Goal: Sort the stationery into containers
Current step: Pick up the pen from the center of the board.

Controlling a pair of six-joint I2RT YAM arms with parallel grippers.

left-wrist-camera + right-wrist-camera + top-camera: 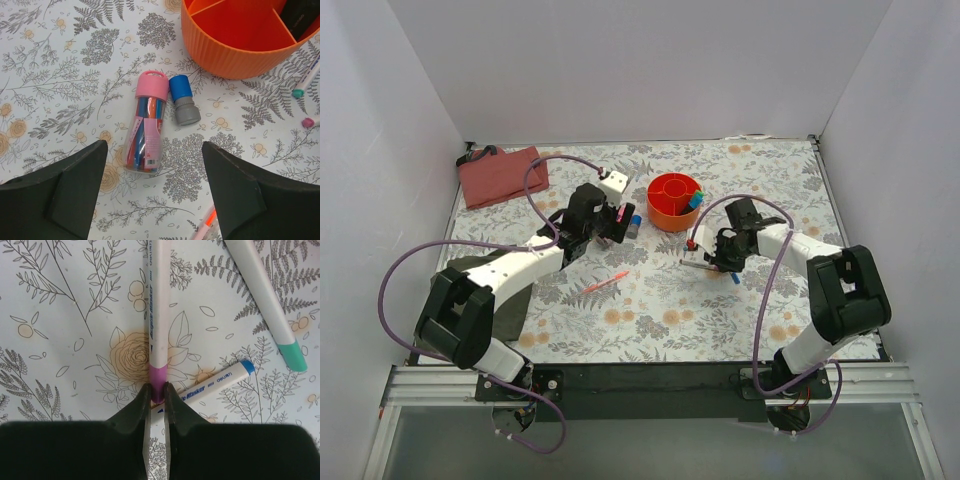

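Purple-capped felt-tip [159, 315] sits pinched in right gripper [156, 391].

Floral table cover [720, 310]; orange cup [665, 213]; purple-capped felt-tip [159, 315].

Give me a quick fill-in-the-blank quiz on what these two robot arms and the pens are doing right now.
1. The purple-capped marker is pinched by the ___ arm's gripper.
2. The tube below the open left gripper has a ___ lid.
3. The ribbed cup beside that tube is coloured ___.
Missing words: right; pink; orange.
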